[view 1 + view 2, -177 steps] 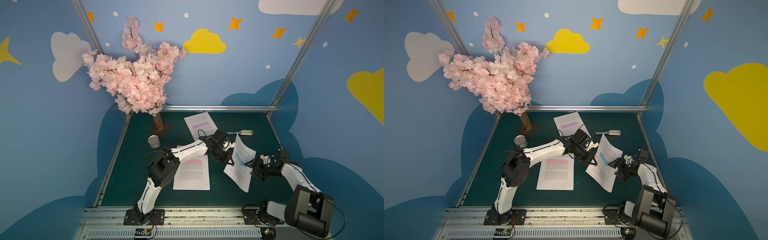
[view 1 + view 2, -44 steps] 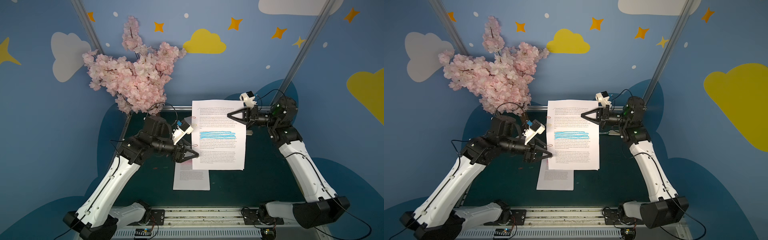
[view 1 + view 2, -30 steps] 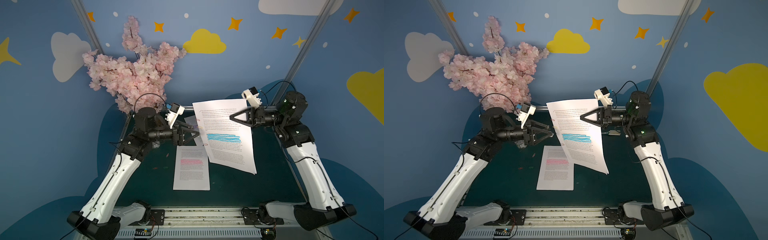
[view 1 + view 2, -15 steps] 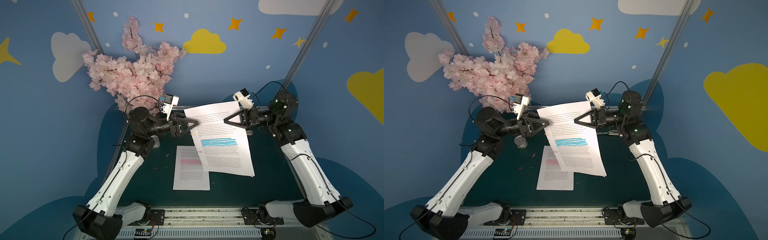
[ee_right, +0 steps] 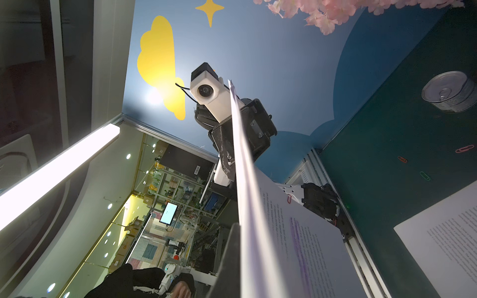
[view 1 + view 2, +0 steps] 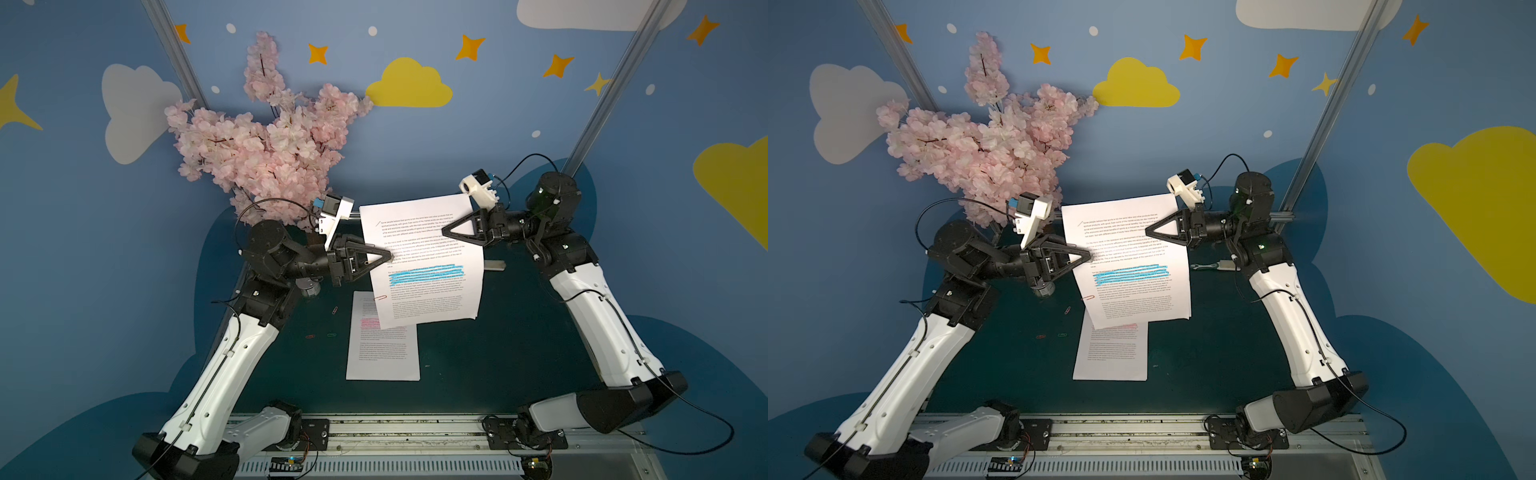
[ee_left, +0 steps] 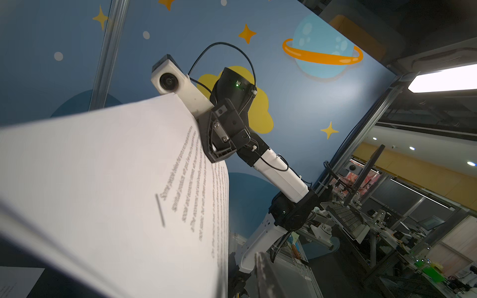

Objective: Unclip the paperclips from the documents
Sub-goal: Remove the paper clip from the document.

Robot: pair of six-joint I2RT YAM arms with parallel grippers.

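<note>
The blue-banded document hangs above the worktop, its right edge pinched in the closed right end effector. The left end effector meets its left edge, grip indeterminable. A red paperclip sits on that edge. The sheet partly hides the pink-banded document; loose paperclips, a can and a blossom tree lie near the left arm.

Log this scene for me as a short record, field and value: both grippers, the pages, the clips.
right gripper: shut on the raised page, at its right edge
left gripper: tips at that page's left edge; grip unclear
raised page: blue band, held off the mat
red clip: on the raised page's left edge, below the left gripper
flat page: pink band, lying on the mat
loose clips: three on the mat, on the left arm's side of the flat page
</note>
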